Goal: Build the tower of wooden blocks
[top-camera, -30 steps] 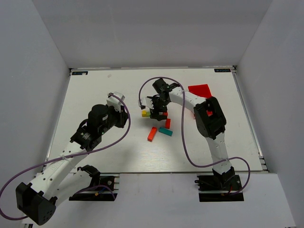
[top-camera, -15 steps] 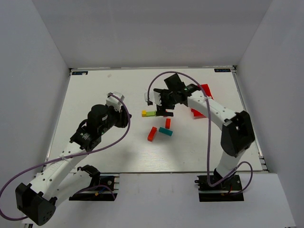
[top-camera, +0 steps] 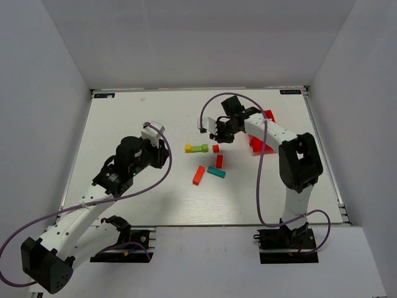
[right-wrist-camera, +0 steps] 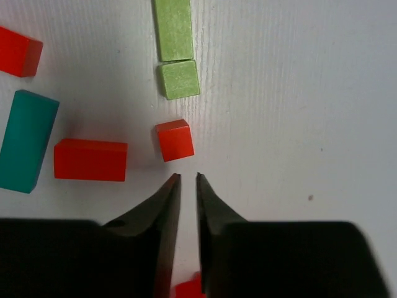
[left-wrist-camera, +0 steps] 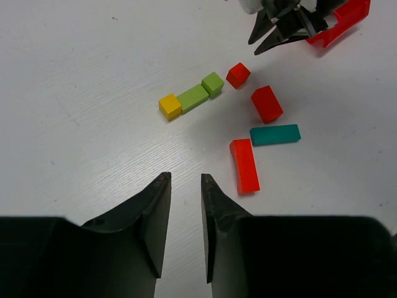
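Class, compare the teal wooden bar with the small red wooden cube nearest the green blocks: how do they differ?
The teal wooden bar is long and flat-lying; the small red wooden cube is short and squarish. The bar lies beside the long orange-red bar; the cube sits apart, just past the green cube. Both are painted wood, lying loose on the table.

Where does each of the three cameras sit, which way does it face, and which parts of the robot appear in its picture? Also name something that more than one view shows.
Top external: fixed above and behind the arms, looking down on the table; both whole arms and their bases show.
Left wrist: on the left arm, looking down past the left gripper at the blocks; the right gripper shows beyond them.
Right wrist: on the right arm, looking straight down; its own nearly closed fingers show.
Shared: all three show the small red cube and teal bar.
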